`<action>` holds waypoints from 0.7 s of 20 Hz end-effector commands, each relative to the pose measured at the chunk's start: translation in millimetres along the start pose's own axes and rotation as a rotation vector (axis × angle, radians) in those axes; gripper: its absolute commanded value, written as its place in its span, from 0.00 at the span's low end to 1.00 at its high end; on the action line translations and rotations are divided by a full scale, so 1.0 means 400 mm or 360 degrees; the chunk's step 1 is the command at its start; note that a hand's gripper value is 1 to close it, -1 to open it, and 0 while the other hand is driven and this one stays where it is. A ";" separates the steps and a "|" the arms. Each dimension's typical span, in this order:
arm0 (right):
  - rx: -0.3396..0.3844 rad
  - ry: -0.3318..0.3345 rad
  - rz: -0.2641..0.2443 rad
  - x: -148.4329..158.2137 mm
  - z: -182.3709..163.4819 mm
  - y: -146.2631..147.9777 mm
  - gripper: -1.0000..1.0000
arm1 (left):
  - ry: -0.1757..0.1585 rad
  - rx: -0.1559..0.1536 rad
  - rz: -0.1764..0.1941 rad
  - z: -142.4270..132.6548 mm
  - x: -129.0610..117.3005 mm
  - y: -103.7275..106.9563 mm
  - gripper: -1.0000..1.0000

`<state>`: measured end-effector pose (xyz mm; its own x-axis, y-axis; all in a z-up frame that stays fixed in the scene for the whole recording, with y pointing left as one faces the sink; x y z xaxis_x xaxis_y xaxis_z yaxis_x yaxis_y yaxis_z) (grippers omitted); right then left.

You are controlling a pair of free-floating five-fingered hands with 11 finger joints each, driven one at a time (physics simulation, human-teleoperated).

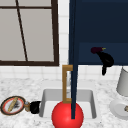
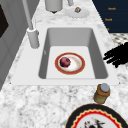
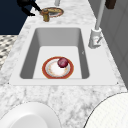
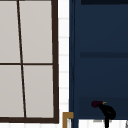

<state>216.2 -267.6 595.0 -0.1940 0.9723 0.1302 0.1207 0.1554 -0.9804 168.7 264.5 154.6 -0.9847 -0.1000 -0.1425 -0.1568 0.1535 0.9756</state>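
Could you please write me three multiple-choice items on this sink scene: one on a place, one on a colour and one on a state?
1. Where does the red-rimmed plate lie?
A in the sink
B on the windowsill
C on a stove

2. What colour is the wall cabinet?
A white
B dark blue
C green

3. How is the right hand?
A flat on the counter
B gripping the faucet
C curled on a small maroon thing

Answers:
1 A, both side views show it on the sink floor.
2 B, its panels beside the window are dark blue.
3 C, it holds the small maroon thing in front of the wall cabinet.
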 end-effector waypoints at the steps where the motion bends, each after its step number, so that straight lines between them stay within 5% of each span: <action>1: -0.0078 0.0040 0.0061 0.027 0.063 0.020 0.00 | 0.0000 0.0000 0.0000 0.000 0.000 0.000 0.50; 14: -0.0096 0.0187 0.0026 0.114 0.253 0.010 0.00 | 0.0000 0.0000 0.0000 0.000 0.000 0.000 0.50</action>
<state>125.7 -245.2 582.1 -0.1323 0.9816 0.1376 0.1592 0.1581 -0.9745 168.7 264.5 154.6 -0.9847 -0.1000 -0.1425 -0.1568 0.1535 0.9756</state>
